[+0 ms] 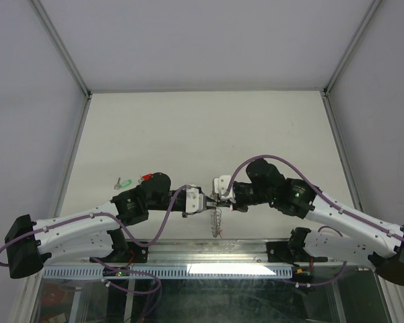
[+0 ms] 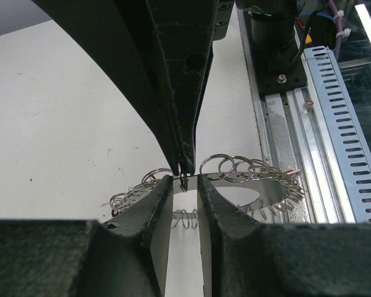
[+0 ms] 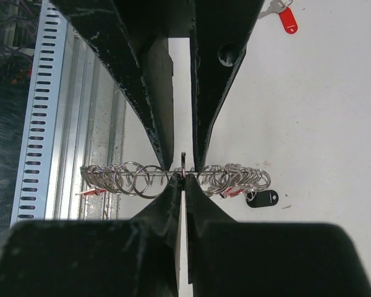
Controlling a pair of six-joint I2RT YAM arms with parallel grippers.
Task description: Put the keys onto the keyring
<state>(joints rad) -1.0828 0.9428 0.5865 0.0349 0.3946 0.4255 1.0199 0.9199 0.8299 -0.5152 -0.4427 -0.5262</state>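
Farthest left on the table lay the green key, with the red key just beside it, both well apart from the work. My left gripper had its fingers slightly parted, straddling the rim of the keyring and clamping nothing I could see. My right gripper was pinched tight on one small loop of the fringe, and the keyring hung between the two tools near the table's front edge. The right wrist view also showed the black key just beside one end of the ring; whether it was threaded on, I could not tell.

I judged the hold thin: a single wire loop could twist or slip from the pads and drop the ring.

I counted one keyring, three keys and two grippers; the loops were too crowded to count.
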